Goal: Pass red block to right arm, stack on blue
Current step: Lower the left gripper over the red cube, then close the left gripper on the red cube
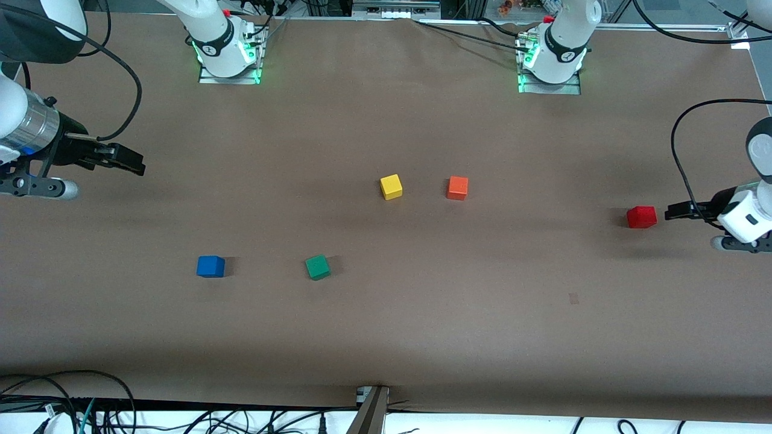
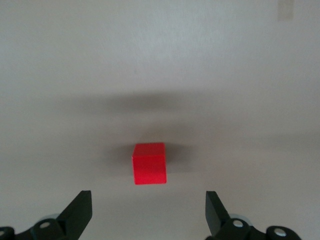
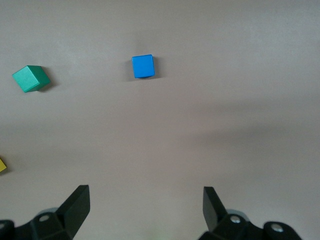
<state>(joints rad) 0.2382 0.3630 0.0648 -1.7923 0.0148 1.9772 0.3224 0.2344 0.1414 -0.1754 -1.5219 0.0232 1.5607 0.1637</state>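
The left tool (image 1: 670, 213) hung just beside the red block (image 1: 641, 217) on the surface (image 1: 386, 325), its fingers apart. The right tool (image 1: 136, 164), also with fingers apart, waited at its own end, well apart from the blue block (image 1: 210, 266). No writing could be read on either block.

A robotics lab: bolted-down arm bases (image 1: 228, 57), a paper-covered table (image 1: 386, 337), loose cables (image 1: 60, 404).

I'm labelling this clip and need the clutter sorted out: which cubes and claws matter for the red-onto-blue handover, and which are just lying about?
In the job:
- red block, on the table
- blue block, nothing on it
- left claw, open beside the red block
- right claw, open, empty, waiting at its end of the table

Lying about:
- green block
- yellow block
- orange block
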